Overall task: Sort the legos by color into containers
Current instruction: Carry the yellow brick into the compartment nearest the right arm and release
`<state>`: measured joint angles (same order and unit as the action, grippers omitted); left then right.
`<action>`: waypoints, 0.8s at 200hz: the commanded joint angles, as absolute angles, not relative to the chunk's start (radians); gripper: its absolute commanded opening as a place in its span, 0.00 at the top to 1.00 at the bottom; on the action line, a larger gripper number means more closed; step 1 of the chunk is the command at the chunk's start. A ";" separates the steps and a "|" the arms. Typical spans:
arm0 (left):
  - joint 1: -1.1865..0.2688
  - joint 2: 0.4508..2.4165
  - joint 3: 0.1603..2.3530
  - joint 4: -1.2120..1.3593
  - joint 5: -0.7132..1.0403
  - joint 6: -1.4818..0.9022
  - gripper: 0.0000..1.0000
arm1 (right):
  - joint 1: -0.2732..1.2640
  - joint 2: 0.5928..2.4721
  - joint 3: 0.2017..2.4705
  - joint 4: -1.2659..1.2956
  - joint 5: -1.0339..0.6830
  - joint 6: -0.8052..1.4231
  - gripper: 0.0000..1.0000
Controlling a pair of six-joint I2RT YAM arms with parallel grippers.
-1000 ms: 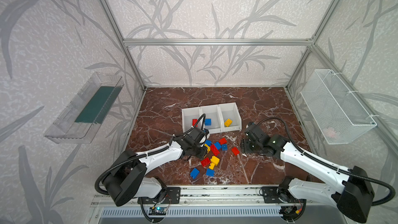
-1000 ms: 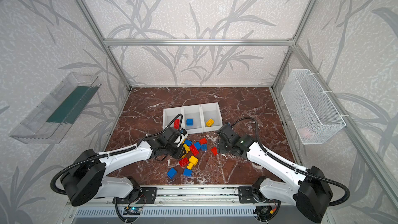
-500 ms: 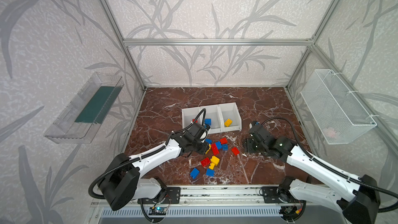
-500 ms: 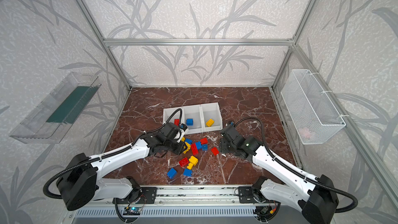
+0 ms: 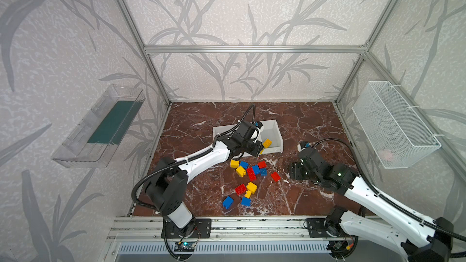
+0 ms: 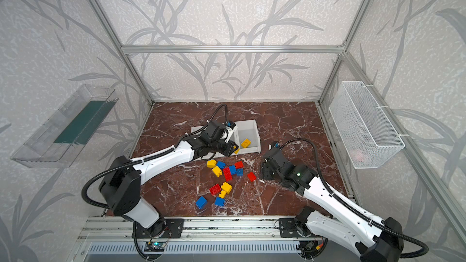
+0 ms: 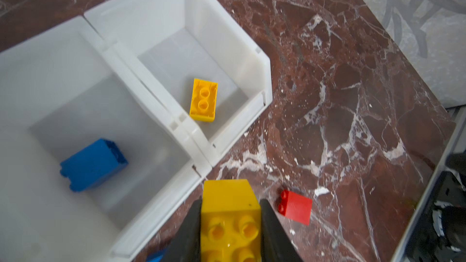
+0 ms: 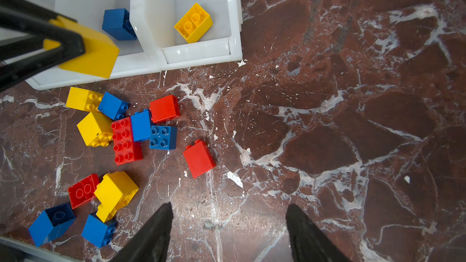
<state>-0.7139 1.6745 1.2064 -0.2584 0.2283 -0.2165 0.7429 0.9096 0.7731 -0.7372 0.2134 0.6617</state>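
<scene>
1. The left gripper (image 7: 230, 204) is clamped on a yellow brick (image 7: 228, 233). Its jaws press the two flat side walls, and the studs face the wrist camera.
2. That brick hangs just short of the yellow bin (image 7: 164, 8) (the one with a binned brick (image 7: 203, 100) lying in it). It is over the front corner where that bin meets the blue bin (image 7: 50, 71).
3. The right gripper (image 8: 229, 206) stands wide and empty over bare floor (image 8: 353, 122). It is in front of the yellow bin, on the side away from the blue bin.
4. The pile (image 8: 123, 137) of loose red, blue and yellow bricks lies on the floor mainly in front of the blue bin, several of them touching.
5. By my judgement these bricks are light, hard and stiff (no give under the jaws). Their glossy sides could slip if pinched near an edge.
6. The best hold is on two opposite flat walls at mid-height, never the studs, and the present grip looks like that.
7. Bricks packed tight in the pile leave little room for a jaw. A lone one, such as the red brick (image 8: 199, 158) lying apart, looks the easier pick (and nearest the right gripper).
</scene>
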 commanded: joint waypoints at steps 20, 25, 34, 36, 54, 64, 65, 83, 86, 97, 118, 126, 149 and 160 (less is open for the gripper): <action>-0.719 1.835 1.401 -0.257 0.192 -0.180 0.71 | 0.739 0.845 0.743 -0.794 0.226 0.677 0.29; -0.719 1.856 1.429 -0.258 0.185 -0.176 0.71 | 0.739 0.842 0.741 -0.798 0.223 0.680 0.29; -0.719 1.896 1.472 -0.262 0.173 -0.170 0.71 | 0.739 0.838 0.740 -0.804 0.218 0.680 0.29; -0.719 1.904 1.477 -0.263 0.170 -0.169 0.71 | 0.739 0.836 0.739 -0.805 0.216 0.681 0.29; -0.719 1.981 1.563 -0.273 0.136 -0.165 0.71 | 0.739 0.825 0.733 -0.815 0.203 0.686 0.29; -0.719 2.022 1.603 -0.272 0.126 -0.165 0.71 | 0.739 0.817 0.729 -0.820 0.197 0.689 0.29; -0.719 2.024 1.608 -0.271 0.124 -0.164 0.71 | 0.739 0.816 0.729 -0.820 0.196 0.689 0.29; -0.719 2.094 1.681 -0.278 0.097 -0.177 0.71 | 0.739 0.801 0.721 -0.827 0.191 0.697 0.29; -0.718 2.102 1.693 -0.279 0.092 -0.178 0.71 | 0.739 0.798 0.719 -0.826 0.190 0.697 0.29; -0.719 2.137 1.732 -0.285 0.079 -0.184 0.70 | 0.739 0.791 0.712 -0.824 0.187 0.702 0.29; -0.718 2.185 1.798 -0.303 0.070 -0.188 0.61 | 0.740 0.785 0.706 -0.823 0.183 0.704 0.29; -0.718 2.195 1.817 -0.310 0.069 -0.190 0.55 | 0.739 0.784 0.706 -0.824 0.183 0.703 0.29; -0.718 2.192 1.828 -0.307 0.066 -0.196 0.46 | 0.739 0.782 0.706 -0.827 0.192 0.697 0.29; -0.718 2.181 1.824 -0.307 0.064 -0.198 0.44 | 0.739 0.785 0.706 -0.824 0.196 0.696 0.29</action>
<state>-0.7143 2.1975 1.7859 -0.2848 0.0868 -0.2001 0.7429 0.7948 0.7151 -0.7990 0.1894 0.6903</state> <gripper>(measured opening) 0.541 0.709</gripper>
